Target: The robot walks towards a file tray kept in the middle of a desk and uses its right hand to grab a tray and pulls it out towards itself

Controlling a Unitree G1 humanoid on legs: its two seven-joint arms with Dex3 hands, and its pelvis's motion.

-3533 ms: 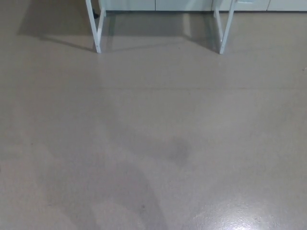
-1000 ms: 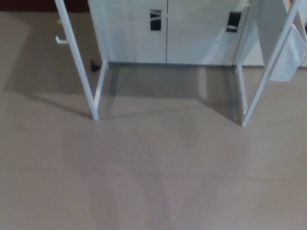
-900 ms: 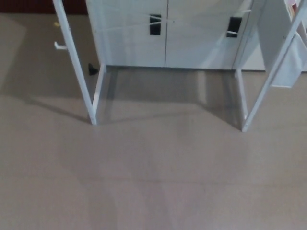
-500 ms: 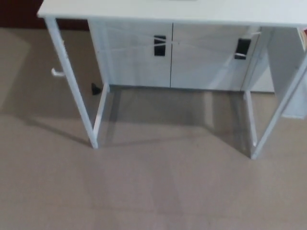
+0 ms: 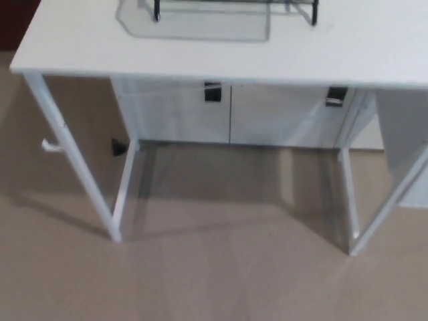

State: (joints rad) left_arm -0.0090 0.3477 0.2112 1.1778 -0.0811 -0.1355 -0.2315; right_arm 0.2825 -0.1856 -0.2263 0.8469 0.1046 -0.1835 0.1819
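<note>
A white desk (image 5: pixel 361 53) fills the upper part of the head view. On its top, at the far edge of the picture, stands the file tray (image 5: pixel 200 20): a black metal tray with black feet at its two front corners. Only its front part shows; the rest is cut off by the top of the frame. Neither of my hands is in view.
White desk legs come down to the beige floor at left (image 5: pixel 73 160) and right (image 5: pixel 384 207). Behind the desk stands a white cabinet (image 5: pixel 231 114) with two dark handles. A small black object (image 5: pixel 119 147) lies on the floor by the left inner leg.
The whole picture has shifted as the camera moved closer and tilted up: first only floor and leg feet, then the cabinet, now the desktop and the file tray's front.
</note>
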